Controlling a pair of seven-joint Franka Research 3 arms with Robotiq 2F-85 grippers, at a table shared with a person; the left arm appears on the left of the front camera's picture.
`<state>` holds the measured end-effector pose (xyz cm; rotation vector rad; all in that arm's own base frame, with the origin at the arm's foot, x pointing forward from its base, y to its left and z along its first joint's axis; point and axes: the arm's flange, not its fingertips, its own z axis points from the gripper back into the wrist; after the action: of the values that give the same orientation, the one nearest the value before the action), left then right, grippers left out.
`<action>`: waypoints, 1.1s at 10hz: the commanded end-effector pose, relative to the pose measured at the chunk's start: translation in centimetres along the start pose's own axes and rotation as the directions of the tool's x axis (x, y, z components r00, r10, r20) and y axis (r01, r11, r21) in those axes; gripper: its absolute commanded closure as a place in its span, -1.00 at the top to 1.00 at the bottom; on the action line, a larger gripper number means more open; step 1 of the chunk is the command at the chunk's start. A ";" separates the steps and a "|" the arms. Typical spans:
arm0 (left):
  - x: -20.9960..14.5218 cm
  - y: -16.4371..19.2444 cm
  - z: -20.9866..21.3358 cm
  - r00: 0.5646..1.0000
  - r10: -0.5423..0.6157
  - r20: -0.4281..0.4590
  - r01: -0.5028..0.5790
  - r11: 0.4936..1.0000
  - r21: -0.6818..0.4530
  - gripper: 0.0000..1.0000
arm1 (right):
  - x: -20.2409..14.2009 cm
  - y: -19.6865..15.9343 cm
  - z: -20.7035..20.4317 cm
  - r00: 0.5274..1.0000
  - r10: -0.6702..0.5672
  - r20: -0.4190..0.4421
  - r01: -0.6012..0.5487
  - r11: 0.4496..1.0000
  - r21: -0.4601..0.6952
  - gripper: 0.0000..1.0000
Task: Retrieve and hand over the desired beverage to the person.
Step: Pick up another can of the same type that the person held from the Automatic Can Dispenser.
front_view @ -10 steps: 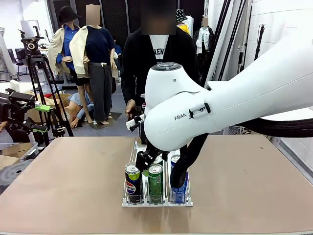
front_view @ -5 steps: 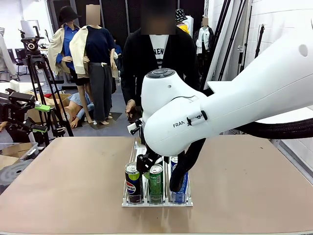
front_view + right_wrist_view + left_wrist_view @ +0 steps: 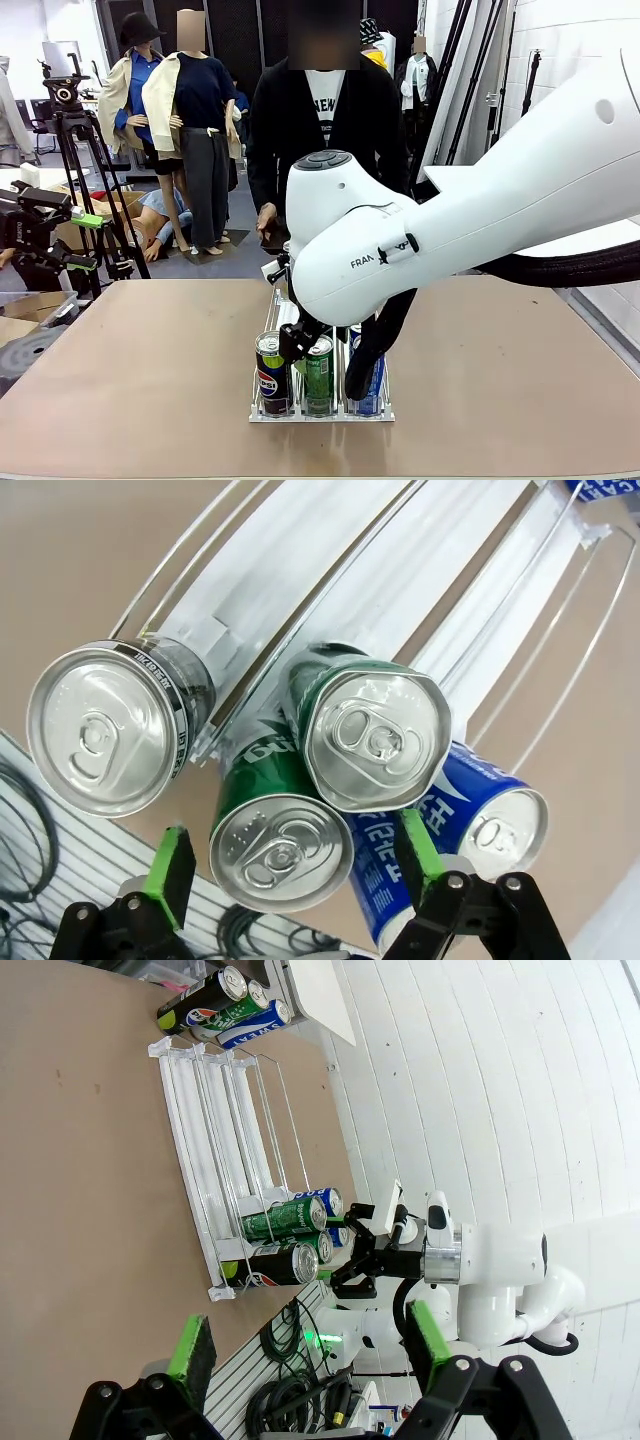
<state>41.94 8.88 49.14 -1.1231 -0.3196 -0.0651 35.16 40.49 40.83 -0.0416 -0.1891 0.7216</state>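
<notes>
Green can [image 3: 276,858] just beneath right tool [image 3: 292,850]

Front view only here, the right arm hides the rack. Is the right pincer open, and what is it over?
Observer: Open. In the right wrist view the right pincer straddles the front green can, with its pads clear of it.
Operator: Anything behind that can?
Observer: A second green can right behind it, same lane.
Operator: Left arm?
Observer: The left pincer is open, holding nothing, well away from the rack.
</notes>
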 end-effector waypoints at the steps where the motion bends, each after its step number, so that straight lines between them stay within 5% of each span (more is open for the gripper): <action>1: -0.1 0.0 0.1 1.000 0.000 0.003 0.000 1.000 -0.002 1.00 | 0.9 0.4 -0.2 0.999 -0.021 -0.025 0.020 1.000 -0.015 1.00; 4: -0.1 0.0 0.1 1.000 0.000 0.003 0.000 1.000 -0.002 1.00 | 1.1 0.5 -0.4 0.999 -0.019 -0.031 0.019 1.000 0.002 0.74; 11: -0.1 0.0 0.1 1.000 0.000 0.003 0.000 1.000 -0.002 1.00 | 1.4 0.2 -0.3 0.998 -0.037 -0.042 0.038 0.999 0.018 -0.72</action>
<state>41.94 8.88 49.14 -1.1231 -0.3196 -0.0651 35.83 41.34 40.67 -0.0344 -0.1560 0.7166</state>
